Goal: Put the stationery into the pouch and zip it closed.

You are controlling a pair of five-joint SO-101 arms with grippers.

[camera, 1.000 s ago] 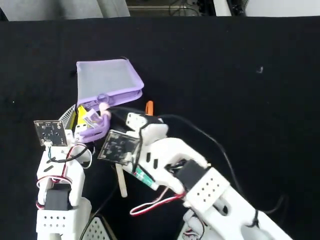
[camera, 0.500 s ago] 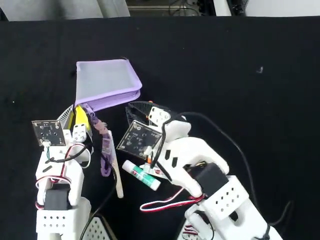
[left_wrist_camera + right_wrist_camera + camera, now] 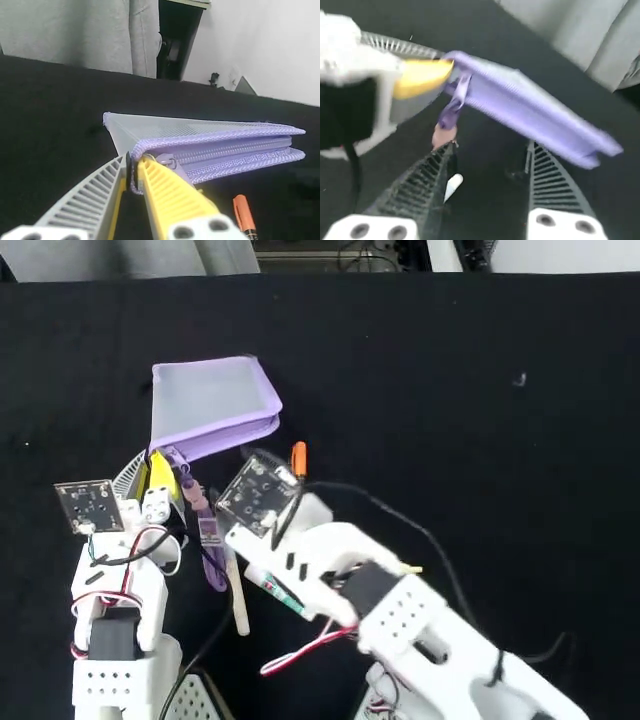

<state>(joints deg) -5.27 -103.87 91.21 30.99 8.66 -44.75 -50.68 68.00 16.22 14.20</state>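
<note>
Pouch [image 3: 212, 400] lay toward the far left of the black counter [image 3: 480, 440], purple, mesh face up, with its zipper edge turned toward the arms. And the left gripper [image 3: 131, 162] had hold of it: yellow finger and grey finger were pressed together on the pouch's corner, right beside the zipper slider [image 3: 167, 161]. How far the zipper was done up could not be told.

From that corner a purple strap [image 3: 454, 105] hung down with a pinkish tab [image 3: 442, 136] partway along it. In the high view it trailed back across the counter between the two arms.

The right gripper [image 3: 490, 150] sat just short of the pouch, its two black fingers spread wide with nothing between them and the tab close to one fingertip.

Stationery was out on the counter. An orange pen [image 3: 298, 453] poked out just beside the right arm's wrist, near the zipper edge. A pale wooden stick [image 3: 238, 598] lay between the arms. A glue stick [image 3: 275, 592] with a green band sat beside it, partly under the right arm.
</note>
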